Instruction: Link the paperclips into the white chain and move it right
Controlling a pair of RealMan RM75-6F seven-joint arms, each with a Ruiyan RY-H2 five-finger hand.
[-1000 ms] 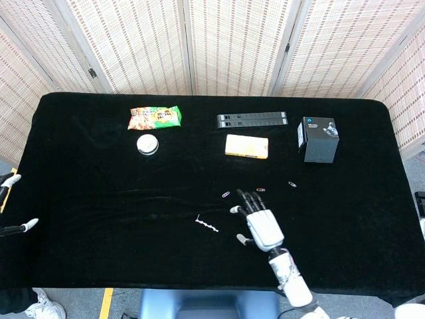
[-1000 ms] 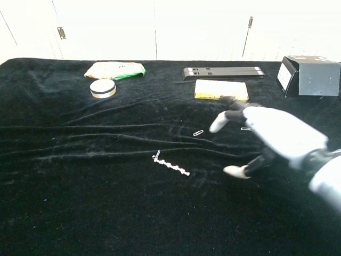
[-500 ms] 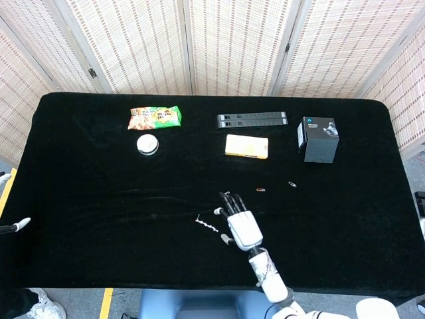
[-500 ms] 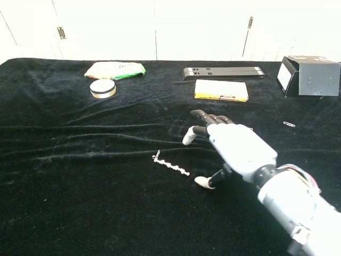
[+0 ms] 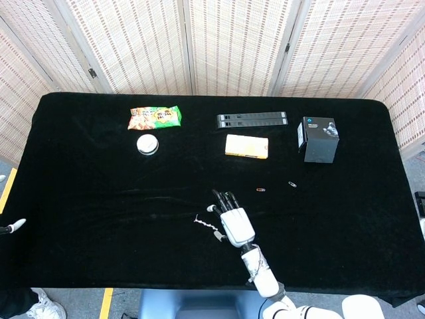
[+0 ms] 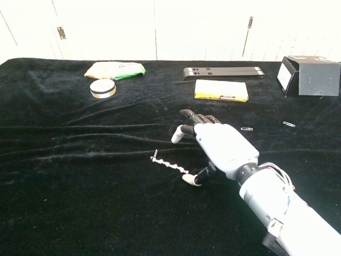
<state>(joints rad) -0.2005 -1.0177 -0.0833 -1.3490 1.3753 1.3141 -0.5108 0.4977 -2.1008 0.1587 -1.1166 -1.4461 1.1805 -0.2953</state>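
Note:
The white chain (image 5: 206,224) (image 6: 169,164) lies on the black cloth near the table's front middle. My right hand (image 5: 234,222) (image 6: 221,146) hovers palm facing left just right of it with fingers spread and holds nothing. Its thumb tip sits close to the chain's right end; I cannot tell whether they touch. One paperclip (image 5: 261,189) (image 6: 246,128) lies to the right of the hand, and another paperclip (image 5: 292,184) (image 6: 288,124) lies further right. Only white fingertips of my left hand (image 5: 14,224) show, apart, at the far left edge of the head view.
At the back stand a snack bag (image 5: 155,117), a round tin (image 5: 147,144), a black bar (image 5: 251,119), a yellow box (image 5: 246,146) and a black box (image 5: 317,138). The cloth (image 6: 64,202) is wrinkled around the chain.
My right hand has moved left across the table to the chain's right end, covering a paperclip that lay there. The chain has shifted slightly. The left hand has drawn further out of view.

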